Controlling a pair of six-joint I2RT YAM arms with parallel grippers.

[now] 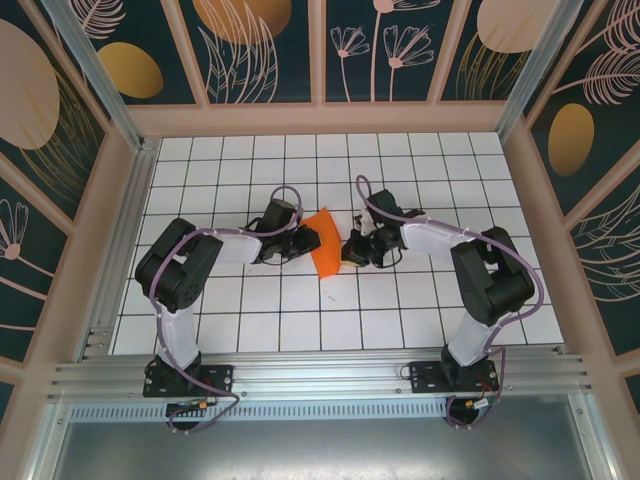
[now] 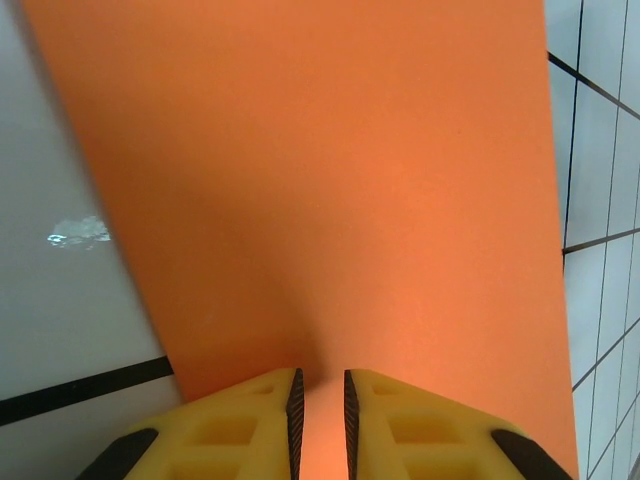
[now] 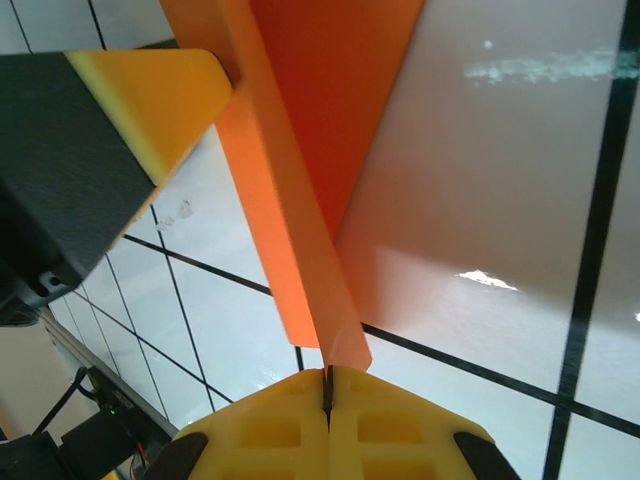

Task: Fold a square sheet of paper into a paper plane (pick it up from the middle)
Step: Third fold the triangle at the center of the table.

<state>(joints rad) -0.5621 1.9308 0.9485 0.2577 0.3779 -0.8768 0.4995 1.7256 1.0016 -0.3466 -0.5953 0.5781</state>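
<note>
Square sheet of paper (image 1: 325, 243), orange, creased, lying on mid counter (image 1: 400, 320) between both arms, one flap lifted; left fingers (image 2: 240, 425) slightly open over the sheet, nothing in the narrow gap; right fingers (image 3: 400, 430) clenched on a folded corner.

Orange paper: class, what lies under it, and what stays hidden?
The paper rests on the surface with one flap lifted, and under it lies the white-tiled table. From above, the paper covers the tiles right beneath it.
</note>
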